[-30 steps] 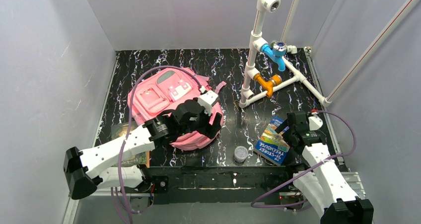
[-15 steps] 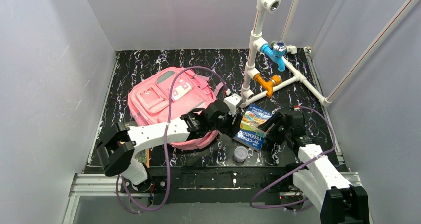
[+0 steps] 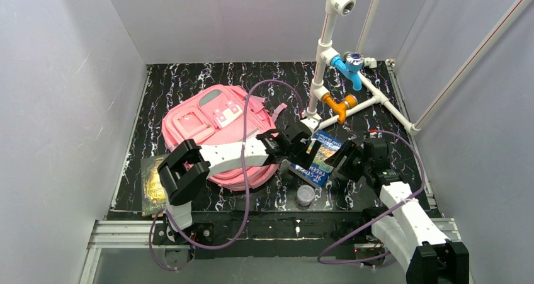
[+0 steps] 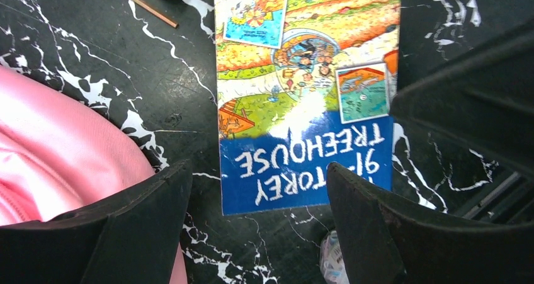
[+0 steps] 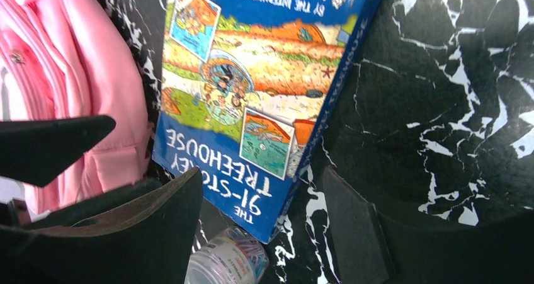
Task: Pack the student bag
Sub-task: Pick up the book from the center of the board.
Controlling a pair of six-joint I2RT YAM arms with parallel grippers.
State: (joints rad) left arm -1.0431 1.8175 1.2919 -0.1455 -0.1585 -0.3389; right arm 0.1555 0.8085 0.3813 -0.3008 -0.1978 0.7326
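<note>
Now moved mid-table beside student bag (image 3: 208, 123) — book (image 3: 318, 158) straddled by left gripper (image 4: 259, 174) and right gripper (image 5: 261, 183), both wide; ready for insertion.

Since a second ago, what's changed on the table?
The left claw swung right, off the student bag, to hover open over the Treehouse book. The right claw brought that book leftward from the near right toward the centre; it isn't gripping it now. Bag, small jar, second book and pipe frame stayed put.
</note>
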